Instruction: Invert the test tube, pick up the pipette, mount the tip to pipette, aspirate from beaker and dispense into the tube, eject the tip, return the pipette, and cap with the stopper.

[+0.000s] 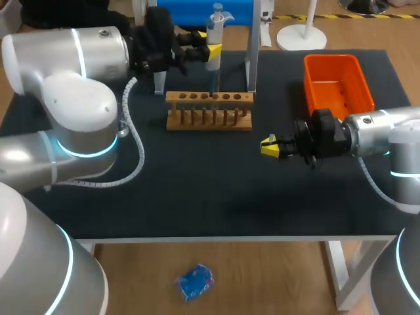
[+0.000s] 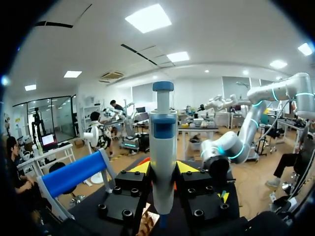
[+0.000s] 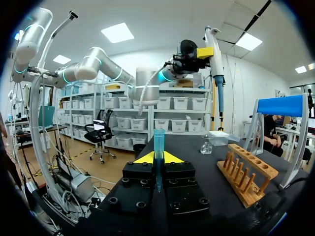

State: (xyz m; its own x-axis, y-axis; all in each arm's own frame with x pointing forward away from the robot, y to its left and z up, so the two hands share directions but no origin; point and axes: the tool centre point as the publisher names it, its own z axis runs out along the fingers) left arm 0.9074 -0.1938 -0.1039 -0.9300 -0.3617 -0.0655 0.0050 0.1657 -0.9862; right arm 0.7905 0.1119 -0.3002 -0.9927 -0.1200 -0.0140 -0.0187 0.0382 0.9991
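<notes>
Pipette [image 2: 163, 147]: upright, clamped between the fingers of the left gripper [image 2: 163, 168], held high above the wooden rack [image 1: 209, 110].
Test tube [image 3: 158, 140]: upright, pinched in the closed right gripper [image 3: 158, 158], over the dark worktop [image 1: 197, 190].
Beaker [image 3: 206, 145]: on the worktop, ahead of the right gripper.
Orange bin [image 1: 338, 82]: right of the rack.

Orange bin [image 1: 338, 82] back-R on blk table [image 1: 197, 197], wooden rack [image 1: 209, 111] mid-back, well apart.

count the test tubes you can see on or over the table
1. The test tube stands upright between the right gripper's fingers, apart from the wooden rack. The rack's holes look empty, though the pipette hides part of it.
</notes>
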